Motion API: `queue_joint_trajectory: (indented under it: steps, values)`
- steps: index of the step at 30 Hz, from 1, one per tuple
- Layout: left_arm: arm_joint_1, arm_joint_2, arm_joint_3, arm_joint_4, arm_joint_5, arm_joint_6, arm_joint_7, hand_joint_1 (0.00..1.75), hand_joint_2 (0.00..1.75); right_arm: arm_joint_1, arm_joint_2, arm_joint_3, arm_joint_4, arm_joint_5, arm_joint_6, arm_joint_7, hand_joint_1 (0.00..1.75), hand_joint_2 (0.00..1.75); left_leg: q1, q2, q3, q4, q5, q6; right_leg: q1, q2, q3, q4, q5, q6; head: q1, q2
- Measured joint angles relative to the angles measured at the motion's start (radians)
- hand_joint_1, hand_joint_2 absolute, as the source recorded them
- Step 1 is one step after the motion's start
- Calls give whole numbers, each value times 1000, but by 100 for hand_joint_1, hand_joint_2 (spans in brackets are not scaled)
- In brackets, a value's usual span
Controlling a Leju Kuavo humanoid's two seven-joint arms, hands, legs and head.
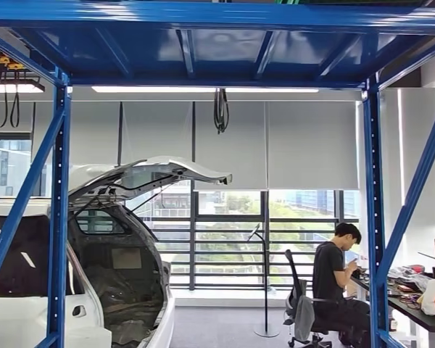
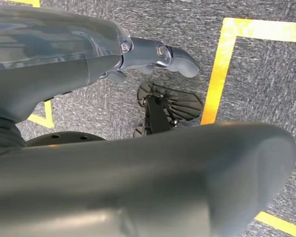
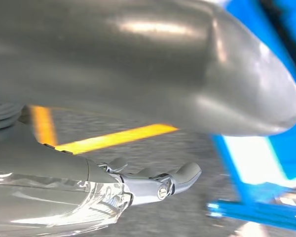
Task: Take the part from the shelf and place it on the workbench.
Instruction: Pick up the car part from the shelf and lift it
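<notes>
Since both our left hand (image 2: 154, 54) and right hand (image 3: 158, 185) hang empty, fingers apart, over the floor (image 2: 258, 74), we can't tell yet which way the part lies inside the blue shelf (image 1: 375, 217).

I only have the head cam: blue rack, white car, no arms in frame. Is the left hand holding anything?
Observer: No. The left hand holds nothing. Its fingers are apart above the grey carpet.
Operator: Right hand?
Observer: The right hand holds nothing either. The blue shelf frame lies just beyond its fingers.
Operator: Any floor marks?
Observer: Yellow tape runs across the carpet past the left hand's fingers.
</notes>
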Motion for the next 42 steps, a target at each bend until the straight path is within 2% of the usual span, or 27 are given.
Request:
queue_joint_trajectory:
  steps: [1, 2, 4, 5, 6, 7, 9, 10, 11, 12, 16, 18, 23, 25, 29, 31, 35, 38, 42]
  values:
    - [0, 0, 0, 0, 1, 0, 0, 0, 0, -8, 5, 10, -23, -12, 11, -2, 0, 175, 0, 0, -14, 34, -23, -4, -2, -1, 0, -3, 3, -6, 0, 0]
    - [-1, 0, 0, 0, 1, 0, 0, 0, 0, -14, 10, 21, -48, -27, 21, 0, 0, 175, 1, 0, -40, 93, -57, -6, -3, -2, 0, -3, 4, -10, 0, 0]
    - [0, 0, 1, 0, 3, 0, 0, 0, 0, -20, 21, 47, -95, -55, 28, 9, 0, 175, 2, 0, -105, 235, -117, -11, -2, -2, -1, -3, 4, -14, 0, 0]
    - [1, 0, 1, 0, 3, 0, 0, 0, 0, -20, 27, 61, -116, -67, 28, 13, 0, 175, 2, 0, -126, 277, -126, -12, -1, -2, 0, -2, 3, -14, 0, 0]
    - [2, 0, 1, 0, 4, 0, 0, 0, 0, -20, 32, 74, -135, -77, 27, 16, 0, 175, 2, 0, -128, 278, -112, -12, -1, -2, 1, -2, 3, -14, 0, 0]
    - [2, 0, 2, 0, 5, 0, 0, 0, 0, -20, 38, 87, -153, -85, 27, 17, 0, 175, 3, 0, -111, 237, -80, -10, -1, -1, 2, -2, 2, -14, 0, 0]
    - [1, 0, 2, 0, 6, 0, 0, 0, 0, -19, 47, 111, -187, -99, 27, 19, 0, 175, 2, 0, -49, 94, -4, -4, 2, 0, 6, 0, -3, -9, 0, 0]
    - [0, 0, 2, 0, 8, 0, 0, 0, 0, -17, 50, 123, -204, -106, 26, 20, 0, 175, 2, 0, -24, 35, 18, -4, 5, 1, 5, 4, -6, -8, 0, 0]
    - [-1, -1, 3, 0, 9, 0, -1, 0, 0, -15, 53, 133, -221, -112, 24, 22, 0, 175, 2, 0, -11, 2, 27, -3, 8, 1, 3, 7, -8, -7, -1, 0]
    - [0, -2, 3, 1, 11, 1, 0, 0, 0, -12, 55, 144, -238, -117, 22, 24, 0, 175, 2, 0, -9, -9, 24, -4, 10, 1, 0, 9, -9, -7, -1, 0]
    - [5, -2, 6, 1, 18, 2, 0, 0, 0, 15, 71, 192, -338, -153, 30, 34, 0, 0, -3, -2, -11, -10, 24, 2, 7, 0, -1, 6, -6, -6, -1, 0]
    - [4, -2, 10, 1, 23, 2, 0, 0, 0, 34, 83, 218, -409, -175, 38, 58, 0, 0, -5, -2, -11, -10, 23, 6, 5, 1, 0, 4, -5, -4, -1, 0]
    - [3, -2, 18, 1, 34, 2, -3, 0, 0, 99, 113, 301, -648, -222, 61, 83, 0, 0, -8, -2, -11, -10, 22, 10, 1, 1, 0, 1, -5, 10, -1, 0]
    - [4, -2, 21, 1, 36, 2, -3, 0, 0, 120, 118, 331, -731, -242, 69, 90, 0, 0, -9, -2, -11, -9, 22, 10, 1, 1, 0, 1, -5, 10, -1, 0]
    - [4, -2, 22, 1, 37, 2, -3, 0, 0, 126, 120, 342, -760, -249, 70, 96, 0, 0, -9, -2, -11, -9, 22, 10, 1, 1, 0, 1, -5, 10, -1, 0]
    - [4, -2, 23, 1, 39, 2, -2, 0, 0, 136, 120, 367, -831, -253, 64, 101, 0, 0, -8, -2, -11, -10, 23, 10, 1, 1, 0, 1, -5, 10, -1, 0]
    - [4, -2, 28, 1, 41, 2, 4, 0, 0, 133, 80, 546, -1261, -166, -46, 149, 0, 0, -6, -2, -11, -10, 23, 10, 3, 1, -1, 3, -5, 10, -1, 0]
    - [4, -2, 28, 1, 37, 1, 8, 0, 0, 89, 42, 616, -1361, -115, -98, 181, 0, 0, -6, -2, -11, -10, 24, 10, 3, 1, -1, 4, -5, 10, -1, 0]
    - [4, -2, 27, 1, 30, -7, 20, 0, 0, 13, -12, 700, -1417, -65, -144, 225, 0, 0, -6, -2, -11, -10, 24, 10, 3, 1, -1, 4, -5, 10, -1, 0]
